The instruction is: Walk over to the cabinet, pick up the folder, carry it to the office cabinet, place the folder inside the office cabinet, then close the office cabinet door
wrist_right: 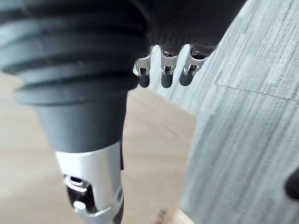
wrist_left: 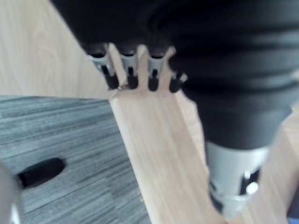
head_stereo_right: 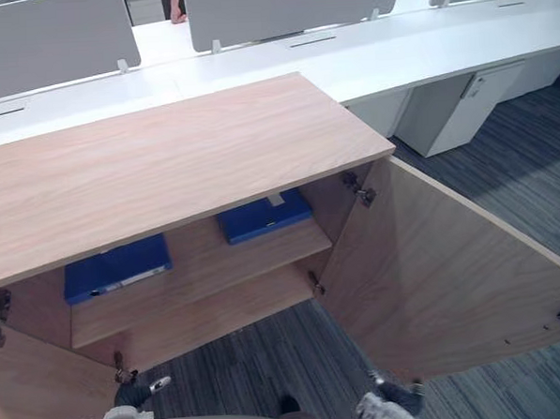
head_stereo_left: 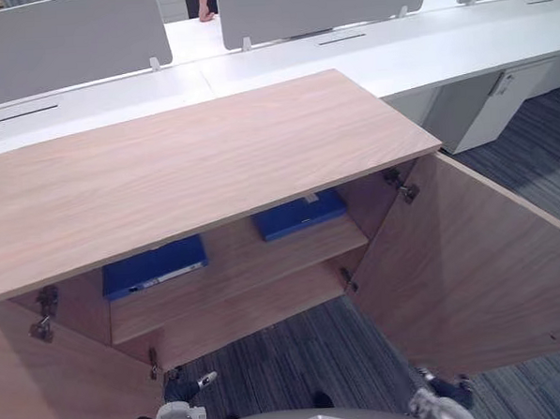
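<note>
Inside the office cabinet [head_stereo_left: 193, 167], with its doors swung open, one blue folder [head_stereo_left: 153, 266] is laid at the left of the shelf [head_stereo_left: 236, 268] and a second blue folder [head_stereo_left: 299, 214] at the right. The left robot hand [wrist_left: 154, 74] is held by a wooden edge and the right robot hand [wrist_right: 163, 70] over the carpet [wrist_right: 252, 116]; the fingers of both are relaxed and apart, and nothing is gripped

The cabinet top [head_stereo_left: 193, 167] partly hides 2 blue folders [head_stereo_left: 153, 266].

Bright even light, soft sheen on open door [head_stereo_left: 471, 265], shelves [head_stereo_left: 236, 268] shaded.
</note>
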`<state>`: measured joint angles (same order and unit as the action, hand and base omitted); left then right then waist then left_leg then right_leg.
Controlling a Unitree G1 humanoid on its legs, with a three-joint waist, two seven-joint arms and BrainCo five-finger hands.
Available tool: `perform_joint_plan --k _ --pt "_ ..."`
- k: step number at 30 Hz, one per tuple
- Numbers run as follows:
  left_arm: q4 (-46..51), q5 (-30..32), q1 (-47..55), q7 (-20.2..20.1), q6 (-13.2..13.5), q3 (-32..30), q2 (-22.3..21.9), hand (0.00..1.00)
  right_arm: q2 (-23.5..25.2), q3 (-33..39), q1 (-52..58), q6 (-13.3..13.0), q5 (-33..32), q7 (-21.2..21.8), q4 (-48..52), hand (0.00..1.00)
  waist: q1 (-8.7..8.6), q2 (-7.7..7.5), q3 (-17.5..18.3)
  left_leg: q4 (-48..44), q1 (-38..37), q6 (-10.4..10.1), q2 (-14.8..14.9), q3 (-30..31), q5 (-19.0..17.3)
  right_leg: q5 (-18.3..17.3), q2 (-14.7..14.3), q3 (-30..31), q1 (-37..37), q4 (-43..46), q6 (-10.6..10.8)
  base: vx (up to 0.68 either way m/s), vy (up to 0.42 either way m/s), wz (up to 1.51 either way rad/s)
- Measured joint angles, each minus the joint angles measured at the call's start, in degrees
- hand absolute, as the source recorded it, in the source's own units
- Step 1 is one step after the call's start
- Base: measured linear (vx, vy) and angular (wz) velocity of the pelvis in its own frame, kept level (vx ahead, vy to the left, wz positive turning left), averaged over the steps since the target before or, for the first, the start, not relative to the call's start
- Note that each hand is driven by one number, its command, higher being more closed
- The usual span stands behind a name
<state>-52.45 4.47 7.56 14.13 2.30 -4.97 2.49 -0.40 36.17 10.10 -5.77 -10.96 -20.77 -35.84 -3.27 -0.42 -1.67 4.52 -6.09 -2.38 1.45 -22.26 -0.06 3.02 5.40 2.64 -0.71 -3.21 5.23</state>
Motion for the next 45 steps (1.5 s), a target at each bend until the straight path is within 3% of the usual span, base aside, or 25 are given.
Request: perform_joint_plan --k 3,9,16,20,26,36,45 --pt "0.2 -1.0 0.0 0.0 0.0 -0.7 0.5 0.00 -0.1 6.1 -0.2 -1.4 -3.4 -2.3 4.4 0.00 -0.30 0.12 0.2 0.0 -0.2 -0.2 0.0 -1.1 -0.9 -0.1 0.0 0.7 0.3 -0.1 -0.1 0.01 -0.015 -0.20" --pt "0.2 -1.1 0.6 -0.6 0.0 -1.8 1.0 0.00 -1.7 13.2 -3.0 -1.6 -4.7 -4.6 8.9 0.00 -1.57 0.45 0.1 0.0 -0.3 -0.4 -0.1 -3.1 -2.0 -0.2 -0.1 2.5 1.3 -0.1 -0.3 -0.01 -0.015 -0.18" --pt "0.2 -1.4 0.5 -2.0 0.0 -1.7 1.1 0.00 -12.6 17.0 -10.5 -1.6 -6.7 -5.4 7.5 0.00 -2.89 3.25 -0.5 -4.0 1.2 0.2 0.2 -4.6 -4.6 -0.3 0.1 3.7 2.5 0.2 -0.3 0.00 -0.028 -0.17" --pt "0.5 -2.0 0.1 -2.4 0.2 -1.5 1.5 0.00 -21.2 15.5 -14.3 -1.6 -7.4 -2.9 2.3 0.00 -3.12 4.72 -1.2 -4.8 1.2 0.4 0.2 -4.4 -5.4 -0.3 0.1 4.4 2.6 0.2 -0.3 -0.02 -0.038 -0.10" --pt "2.0 -2.1 1.1 -3.7 0.6 0.2 2.1 0.00 -29.0 11.4 -15.3 -1.4 -7.9 1.8 -3.9 0.00 -3.47 4.66 -1.3 -5.4 1.5 0.4 0.1 -3.4 -5.7 -0.3 0.4 3.6 2.4 0.1 -0.3 -0.05 -0.052 0.03" --pt "2.0 -1.9 3.3 -4.6 1.2 1.1 3.3 0.00 -35.3 2.9 -15.7 -1.2 -6.4 7.1 -7.9 0.00 -4.56 4.40 -1.5 -5.2 1.6 0.5 0.1 -0.5 -5.4 -0.4 0.6 0.2 0.6 -1.0 -0.1 -0.04 -0.063 0.13" --pt "2.4 -0.9 3.3 -5.0 1.6 1.6 3.3 0.00 -36.6 -1.8 -15.4 -0.6 -4.4 7.9 -10.0 0.00 -5.37 3.40 -2.2 -5.1 1.6 0.5 0.1 0.4 -5.1 -0.4 0.6 -1.2 0.2 -1.1 -0.1 -0.04 -0.052 0.04"
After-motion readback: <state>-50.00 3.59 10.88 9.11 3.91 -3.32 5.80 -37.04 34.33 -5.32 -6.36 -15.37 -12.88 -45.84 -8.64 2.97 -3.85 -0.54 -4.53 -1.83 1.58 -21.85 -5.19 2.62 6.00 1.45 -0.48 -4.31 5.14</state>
